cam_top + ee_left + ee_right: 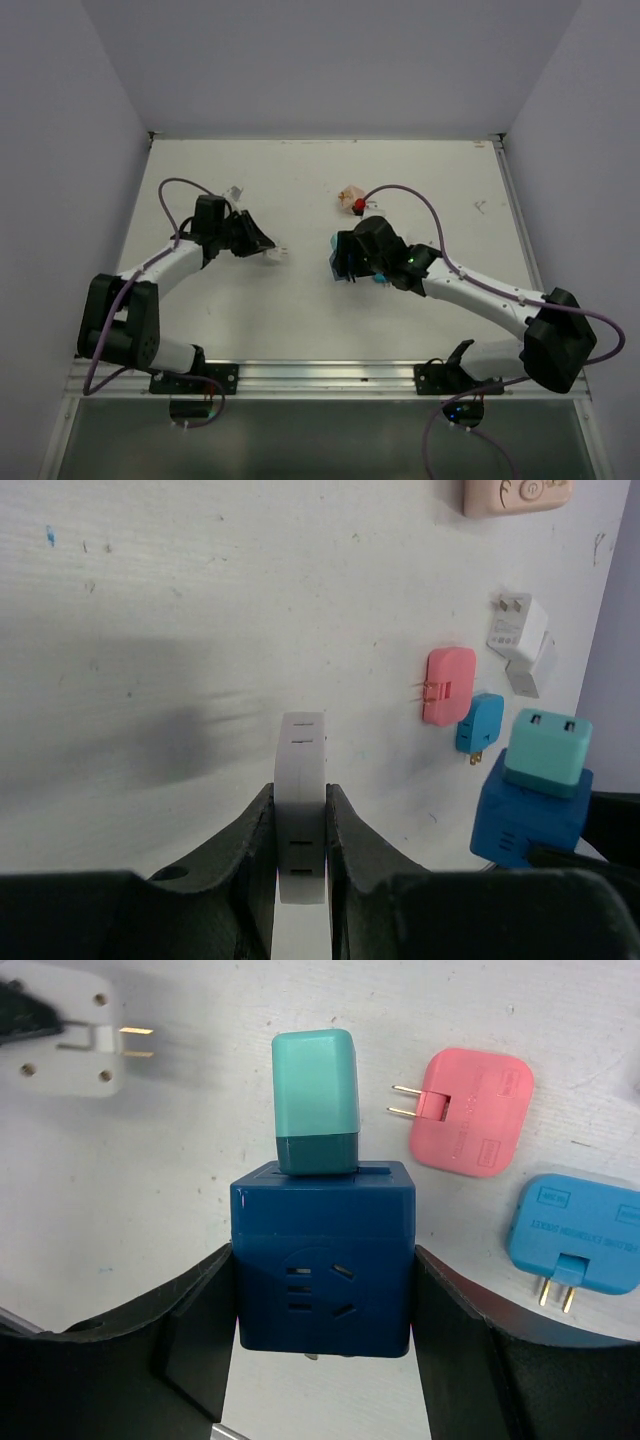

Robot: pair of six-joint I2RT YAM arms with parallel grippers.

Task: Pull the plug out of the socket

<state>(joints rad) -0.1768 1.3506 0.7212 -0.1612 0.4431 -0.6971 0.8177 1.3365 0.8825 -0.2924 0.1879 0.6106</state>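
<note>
On the white table (300, 170), the left arm reaches in from the near left corner. The left gripper (299, 798) has its two dark fingers (245, 845) pressed against the flat sides of a white plug (300, 770), pinching it on edge. In the right wrist view, the plug's two brass prongs stand bare and point toward the socket (322, 1230). From above, a strip of bare table separates the white plug from the socket, so the two are apart.

Right of centre, the right gripper (322, 1290) clamps the socket, a dark blue cube, with one black finger flat against each side wall. The side of the cube facing the wrist camera shows a set of slots. A teal plug (316, 1090) is seated in the socket's far face, standing straight out of it, with its darker base flush against the blue. The cube is held above the table.

Loose items lie on the table just beyond the socket. In the right wrist view, a pink plug (472, 1112) lies flat to the right of the teal one, its two prongs pointing toward it without touching. A light blue plug (578, 1232) lies just beside the pink plug, nearer the gripper. The left wrist view also shows a white charger (520, 628) past these two, and a beige object (515, 494) at the frame's upper edge, only partly visible.
</note>
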